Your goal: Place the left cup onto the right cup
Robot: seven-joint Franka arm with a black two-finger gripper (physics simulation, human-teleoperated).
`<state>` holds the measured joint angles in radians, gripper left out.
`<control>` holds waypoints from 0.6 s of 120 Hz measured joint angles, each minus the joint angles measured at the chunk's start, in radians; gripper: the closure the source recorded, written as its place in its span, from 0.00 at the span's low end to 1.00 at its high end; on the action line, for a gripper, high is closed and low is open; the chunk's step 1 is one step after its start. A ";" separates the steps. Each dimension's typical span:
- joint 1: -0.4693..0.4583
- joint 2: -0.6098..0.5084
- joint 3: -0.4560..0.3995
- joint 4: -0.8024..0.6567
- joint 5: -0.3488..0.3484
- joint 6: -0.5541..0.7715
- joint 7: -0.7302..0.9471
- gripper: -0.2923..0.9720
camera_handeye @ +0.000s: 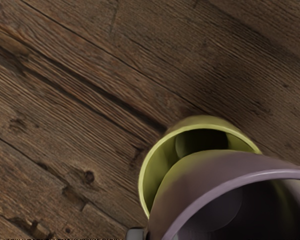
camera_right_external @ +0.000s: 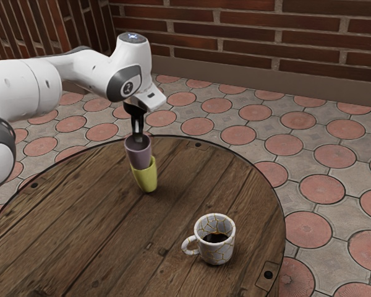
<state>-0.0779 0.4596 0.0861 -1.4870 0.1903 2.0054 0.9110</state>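
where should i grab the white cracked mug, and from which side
Probably from above, pinching the rim wall of the mug opposite its handle: it stands upright, mouth open, with dark liquid inside, and the handle juts toward the exterior view's left.

A red-brown brick wall (camera_right_external: 247,31) with pale mortar runs along the back, and a plain grey-tan band (camera_right_external: 266,77) lines its foot. The floor (camera_right_external: 321,154) is paved with round terracotta tiles set in light grey grout. A round counter (camera_right_external: 80,247) of dark, weathered wooden planks takes up the foreground, with small dark bolts (camera_right_external: 269,274) near its rim. The light is soft and even. The wrist view shows knots and deep grooves between the planks.
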 joint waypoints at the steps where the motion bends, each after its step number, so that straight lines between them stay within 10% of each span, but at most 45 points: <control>1: 0.000 0.000 0.000 0.000 -0.001 0.000 0.001 0.80; 31: 0.003 -0.006 0.003 0.020 -0.008 -0.014 0.026 0.42; 72: 0.000 -0.180 -0.003 -0.040 -0.039 -0.108 0.050 0.27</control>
<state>-0.0777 0.2799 0.0828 -1.5273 0.1517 1.8970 0.9613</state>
